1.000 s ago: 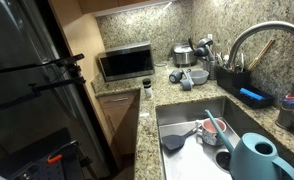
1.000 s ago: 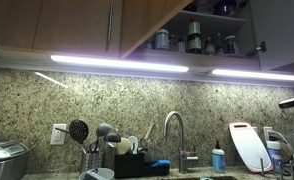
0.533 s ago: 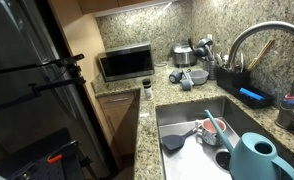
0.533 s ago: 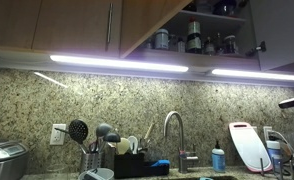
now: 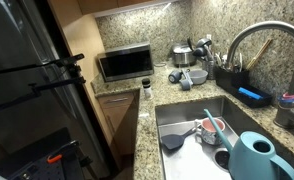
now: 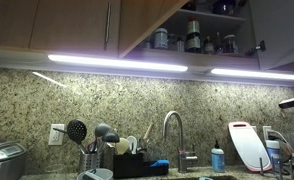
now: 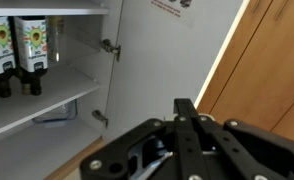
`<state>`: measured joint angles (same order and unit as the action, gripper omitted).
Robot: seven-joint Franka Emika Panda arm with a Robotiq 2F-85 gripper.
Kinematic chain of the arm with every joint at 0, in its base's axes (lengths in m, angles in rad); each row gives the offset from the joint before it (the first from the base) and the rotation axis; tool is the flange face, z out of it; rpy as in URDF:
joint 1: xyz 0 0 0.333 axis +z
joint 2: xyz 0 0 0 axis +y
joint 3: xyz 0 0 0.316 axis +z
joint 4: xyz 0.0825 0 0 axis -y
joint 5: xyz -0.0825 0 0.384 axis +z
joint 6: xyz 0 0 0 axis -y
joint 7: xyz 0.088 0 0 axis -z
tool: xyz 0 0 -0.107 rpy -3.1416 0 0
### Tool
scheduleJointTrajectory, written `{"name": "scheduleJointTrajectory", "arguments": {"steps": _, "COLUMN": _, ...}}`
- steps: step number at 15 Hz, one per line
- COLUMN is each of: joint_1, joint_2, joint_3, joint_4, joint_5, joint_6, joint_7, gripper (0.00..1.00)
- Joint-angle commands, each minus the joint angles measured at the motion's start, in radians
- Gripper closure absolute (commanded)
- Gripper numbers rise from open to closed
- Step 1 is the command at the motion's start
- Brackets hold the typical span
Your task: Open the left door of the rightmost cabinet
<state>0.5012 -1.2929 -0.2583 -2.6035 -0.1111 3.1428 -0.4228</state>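
Note:
In the wrist view my gripper (image 7: pixel 187 106) fills the lower middle, its two black fingers pressed together with nothing between them. Its tip points at the white inner face of an open cabinet door (image 7: pixel 157 50), which carries two hinges (image 7: pixel 109 47). To the left the cabinet's white shelves (image 7: pixel 47 100) show, with bottles (image 7: pixel 17 45) on the upper one. A wooden door face (image 7: pixel 272 70) is at the right. In an exterior view a wooden door (image 6: pixel 152 22) stands swung open over a shelf of jars (image 6: pixel 192 40). The gripper does not show in either exterior view.
The counter holds a microwave (image 5: pixel 125 64), a sink (image 5: pixel 192 125) with dishes, a curved faucet (image 5: pixel 257 40) and a teal watering can (image 5: pixel 255 158). A dark refrigerator (image 5: pixel 27 80) stands beside it. Under-cabinet lights (image 6: pixel 117 62) glow over a utensil holder (image 6: pixel 92 150) and cutting board (image 6: pixel 247 148).

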Motion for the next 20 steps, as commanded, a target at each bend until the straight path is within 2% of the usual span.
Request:
{"name": "scheduleJointTrajectory", "arguments": {"steps": 1, "joint_1": -0.127, "joint_2": 0.12, "joint_3": 0.014, "joint_4": 0.019, "joint_5": 0.001, "joint_6": 0.21, "joint_7": 0.098, "gripper": 1.0}}
{"name": "scheduleJointTrajectory", "arguments": {"steps": 5, "joint_1": -0.313, "joint_2": 0.317, "joint_3": 0.046, "joint_4": 0.073, "joint_5": 0.037, "joint_6": 0.419, "joint_7": 0.214, "gripper": 1.0}}
{"name": "scheduleJointTrajectory", "arguments": {"steps": 6, "joint_1": -0.371, "joint_2": 0.288, "joint_3": 0.067, "joint_4": 0.131, "joint_5": 0.047, "joint_6": 0.325, "joint_7": 0.235, "gripper": 1.0}}
{"name": "scheduleJointTrajectory", "arguments": {"steps": 9, "joint_1": -0.572, "joint_2": 0.389, "joint_3": 0.16, "joint_4": 0.197, "joint_5": 0.11, "joint_6": 0.324, "joint_7": 0.31, "gripper": 1.0}}
{"name": "scheduleJointTrajectory", "arguments": {"steps": 10, "joint_1": -0.65, "joint_2": 0.407, "joint_3": 0.212, "joint_4": 0.221, "joint_5": 0.168, "joint_6": 0.321, "joint_7": 0.307, "gripper": 1.0}}
{"name": "scheduleJointTrajectory", "arguments": {"steps": 15, "joint_1": -0.933, "joint_2": 0.497, "joint_3": 0.408, "joint_4": 0.277, "joint_5": 0.242, "joint_6": 0.319, "joint_7": 0.407, "gripper": 1.0}}
{"name": "scheduleJointTrajectory", "arguments": {"steps": 17, "joint_1": -1.027, "joint_2": 0.521, "joint_3": 0.485, "joint_4": 0.286, "joint_5": 0.274, "joint_6": 0.319, "joint_7": 0.426, "gripper": 1.0}}
{"name": "scheduleJointTrajectory", "arguments": {"steps": 19, "joint_1": -1.066, "joint_2": 0.539, "joint_3": 0.532, "joint_4": 0.287, "joint_5": 0.286, "joint_6": 0.319, "joint_7": 0.433, "gripper": 1.0}}
{"name": "scheduleJointTrajectory", "arguments": {"steps": 20, "joint_1": -1.059, "joint_2": 0.548, "joint_3": 0.541, "joint_4": 0.271, "joint_5": 0.286, "joint_6": 0.319, "joint_7": 0.438, "gripper": 0.74}}
